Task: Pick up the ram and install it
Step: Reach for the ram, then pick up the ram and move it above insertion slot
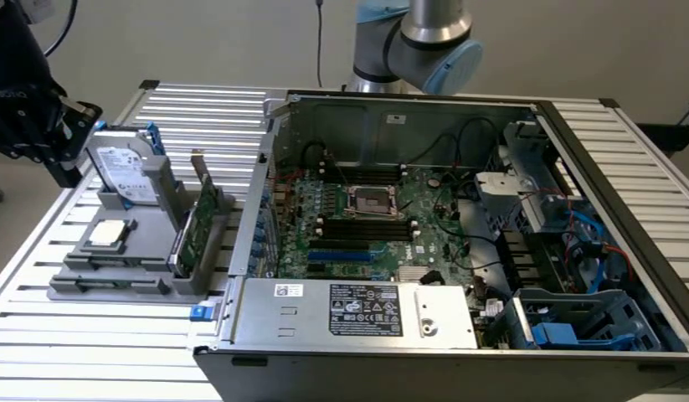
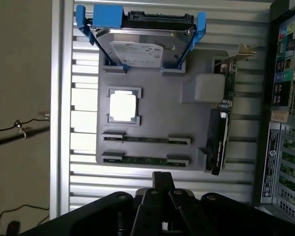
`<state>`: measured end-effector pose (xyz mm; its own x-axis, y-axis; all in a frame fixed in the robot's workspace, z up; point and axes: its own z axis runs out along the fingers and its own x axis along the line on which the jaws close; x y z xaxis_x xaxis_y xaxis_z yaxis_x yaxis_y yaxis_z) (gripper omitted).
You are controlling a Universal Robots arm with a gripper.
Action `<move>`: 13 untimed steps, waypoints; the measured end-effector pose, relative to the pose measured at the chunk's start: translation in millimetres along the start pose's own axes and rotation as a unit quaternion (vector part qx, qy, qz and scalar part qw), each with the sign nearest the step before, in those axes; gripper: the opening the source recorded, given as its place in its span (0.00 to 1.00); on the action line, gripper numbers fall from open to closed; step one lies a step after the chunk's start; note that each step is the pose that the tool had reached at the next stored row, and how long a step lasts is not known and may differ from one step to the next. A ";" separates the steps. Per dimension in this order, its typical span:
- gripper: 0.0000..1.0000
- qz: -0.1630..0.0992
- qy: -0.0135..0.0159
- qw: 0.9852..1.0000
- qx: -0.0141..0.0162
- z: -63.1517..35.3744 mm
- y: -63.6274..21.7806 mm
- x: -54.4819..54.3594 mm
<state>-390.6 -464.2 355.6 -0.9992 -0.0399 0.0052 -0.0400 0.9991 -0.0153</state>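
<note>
At the upper left of the exterior view, the gripper (image 2: pixel 162 177) is hanging above the slatted metal table (image 1: pixel 53 343). Its fingers (image 2: pixel 155 196) are sitting pressed together and are gripping nothing. The wrist view is showing the fingertips over the table slats, just beside the edge of the grey holder (image 1: pixel 143 251).

The ram (image 2: pixel 146 160) is standing on edge in the holder's slot nearest that edge. A second stick (image 2: pixel 146 139) is standing in the slot beside it, and neither is touching the gripper. In the exterior view, both slots are lying at the holder's lower left end.

Further along the holder, a square processor chip (image 1: pixel 107 234) is lying flat. A hard drive (image 1: pixel 126 172) with blue rails is leaning upright behind it. A green expansion card (image 1: pixel 199 226) is standing on the holder's right side.

To the right, the open computer case (image 1: pixel 356 310) is lying on its side and showing its motherboard (image 1: pixel 367 226). The robot arm (image 1: pixel 434 42) is rising behind the case at the top centre.
</note>
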 end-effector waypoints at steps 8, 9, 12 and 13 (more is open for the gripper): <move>0.11 -0.002 0.003 1.000 0.000 0.9 -0.1 0.5; 0.11 -0.002 0.003 1.000 0.000 0.8 -0.1 0.6; 0.11 -0.002 0.003 1.000 0.000 0.8 -0.1 0.5; 0.11 -0.002 0.004 1.000 0.000 0.8 -0.1 0.5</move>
<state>-391.1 -464.3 354.8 -0.9989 -0.0444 0.0124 -0.0446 0.9989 -0.0162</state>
